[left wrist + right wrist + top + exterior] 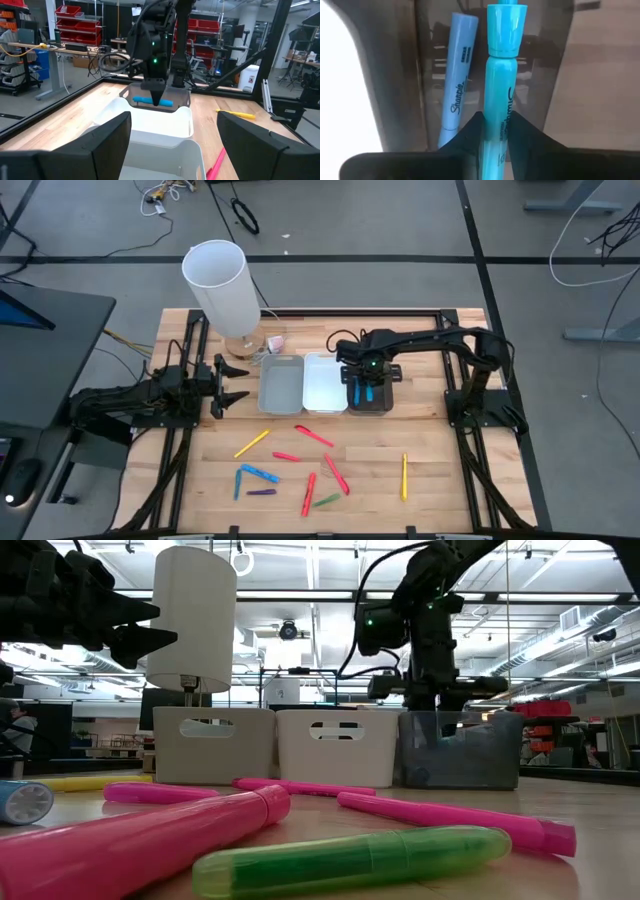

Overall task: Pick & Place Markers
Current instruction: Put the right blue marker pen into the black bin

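Observation:
My right gripper points down over the dark bin and is shut on a teal-blue marker. A lighter blue marker lies on that bin's floor beside it. Several more markers in red, yellow, blue, purple and green lie loose on the wooden table in front of the bins, among them a red one and a yellow one. My left gripper waits open at the table's left, level, facing the bins. My right gripper pinches the teal-blue marker's barrel between its two fingers, away from the capped end. The fingers come from above, pointing down, and lie across the marker. The marker hangs level in the dark bin's opening, above the lighter blue one.
A grey bin and a white bin stand in a row left of the dark one. A tall white cylinder stands on a wooden base behind the grey bin. Bare wood lies at the table's near right.

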Tool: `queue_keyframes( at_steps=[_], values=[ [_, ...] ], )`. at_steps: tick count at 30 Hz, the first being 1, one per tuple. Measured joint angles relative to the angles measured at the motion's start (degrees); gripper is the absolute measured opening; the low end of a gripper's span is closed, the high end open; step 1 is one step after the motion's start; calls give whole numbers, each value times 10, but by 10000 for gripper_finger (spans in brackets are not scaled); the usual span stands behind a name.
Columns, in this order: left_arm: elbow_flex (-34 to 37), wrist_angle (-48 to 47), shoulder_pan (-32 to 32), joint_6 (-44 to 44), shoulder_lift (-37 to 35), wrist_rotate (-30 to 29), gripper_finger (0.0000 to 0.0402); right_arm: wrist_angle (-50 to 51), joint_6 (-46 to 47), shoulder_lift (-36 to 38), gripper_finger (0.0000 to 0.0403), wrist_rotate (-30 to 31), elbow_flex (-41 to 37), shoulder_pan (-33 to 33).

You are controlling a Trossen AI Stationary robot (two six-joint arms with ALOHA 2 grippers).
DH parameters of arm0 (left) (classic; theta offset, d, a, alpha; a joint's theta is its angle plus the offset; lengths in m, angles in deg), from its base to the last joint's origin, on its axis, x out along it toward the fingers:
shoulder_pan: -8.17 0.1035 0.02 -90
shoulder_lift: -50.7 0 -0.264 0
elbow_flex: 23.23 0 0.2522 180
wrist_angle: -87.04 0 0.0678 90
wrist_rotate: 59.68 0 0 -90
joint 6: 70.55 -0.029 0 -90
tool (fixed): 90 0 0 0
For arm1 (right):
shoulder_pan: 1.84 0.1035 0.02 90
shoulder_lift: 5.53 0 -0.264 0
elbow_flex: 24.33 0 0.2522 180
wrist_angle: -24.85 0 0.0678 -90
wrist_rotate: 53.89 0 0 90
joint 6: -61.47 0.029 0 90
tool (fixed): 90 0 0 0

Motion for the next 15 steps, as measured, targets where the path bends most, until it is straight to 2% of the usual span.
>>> queue_keyframes(
  at_steps=[15],
  values=[
    [0,0,0,0,0,0,303,-34,-16,-61,55,-16,0,-1]
  ],
)
